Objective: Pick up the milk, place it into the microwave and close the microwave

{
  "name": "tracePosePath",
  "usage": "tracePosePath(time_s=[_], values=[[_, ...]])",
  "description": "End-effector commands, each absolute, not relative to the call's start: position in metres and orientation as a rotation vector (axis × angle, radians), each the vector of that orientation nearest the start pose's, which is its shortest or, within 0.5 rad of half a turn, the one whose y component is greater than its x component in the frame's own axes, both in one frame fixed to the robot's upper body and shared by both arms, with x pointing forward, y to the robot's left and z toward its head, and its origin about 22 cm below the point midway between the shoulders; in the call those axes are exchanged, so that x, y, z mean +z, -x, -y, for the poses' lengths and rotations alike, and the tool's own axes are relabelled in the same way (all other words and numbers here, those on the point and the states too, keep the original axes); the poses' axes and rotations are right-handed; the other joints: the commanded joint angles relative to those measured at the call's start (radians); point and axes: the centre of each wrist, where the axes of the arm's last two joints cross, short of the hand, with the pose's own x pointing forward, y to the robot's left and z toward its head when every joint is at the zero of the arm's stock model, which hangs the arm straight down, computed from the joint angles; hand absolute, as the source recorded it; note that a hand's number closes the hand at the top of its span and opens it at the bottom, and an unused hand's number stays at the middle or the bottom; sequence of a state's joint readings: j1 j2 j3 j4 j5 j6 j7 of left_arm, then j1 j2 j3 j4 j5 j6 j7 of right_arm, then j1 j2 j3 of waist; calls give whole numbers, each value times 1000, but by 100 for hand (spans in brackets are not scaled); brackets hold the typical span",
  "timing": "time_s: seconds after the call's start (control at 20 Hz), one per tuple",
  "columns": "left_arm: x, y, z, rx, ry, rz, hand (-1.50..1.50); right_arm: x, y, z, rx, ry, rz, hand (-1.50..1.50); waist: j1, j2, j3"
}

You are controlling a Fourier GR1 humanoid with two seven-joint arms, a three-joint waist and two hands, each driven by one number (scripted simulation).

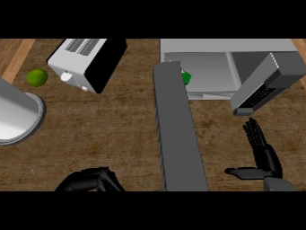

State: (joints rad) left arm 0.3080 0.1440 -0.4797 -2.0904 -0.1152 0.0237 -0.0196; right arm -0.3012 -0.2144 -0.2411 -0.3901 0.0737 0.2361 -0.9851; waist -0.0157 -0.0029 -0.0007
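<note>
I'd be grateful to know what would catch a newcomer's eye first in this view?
Probably the grey microwave door, swung open down the view's middle. Behind it, the open microwave shows something green inside. The right hand stands open beside the door.

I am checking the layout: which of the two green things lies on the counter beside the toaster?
The lighter, round one, left of the toaster; the darker one shows at the microwave opening, partly hidden.

Grey microwave (pixel 208 72), green lime (pixel 37 77), perhaps woodgrain counter (pixel 109 130)
</note>
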Motion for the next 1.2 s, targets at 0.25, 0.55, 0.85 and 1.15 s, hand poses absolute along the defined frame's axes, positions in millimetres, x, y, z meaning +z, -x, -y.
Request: tracePosePath(time_s=[0.25,0.55,0.85,1.15], values=[[49,-194,-156,-540,292,1731,150,-153,-193,352,-13,-121,1788,-150,-3,3,0],[40,-193,-99,-709,437,1582,150,-146,-167,363,-16,-117,1795,-150,-7,1,0],[19,-213,-54,-839,379,1644,150,-129,-147,387,6,-130,1826,-150,-21,3,0],[11,-223,-24,-903,328,1573,150,-107,-158,378,32,-239,1892,-150,-51,6,-1]])
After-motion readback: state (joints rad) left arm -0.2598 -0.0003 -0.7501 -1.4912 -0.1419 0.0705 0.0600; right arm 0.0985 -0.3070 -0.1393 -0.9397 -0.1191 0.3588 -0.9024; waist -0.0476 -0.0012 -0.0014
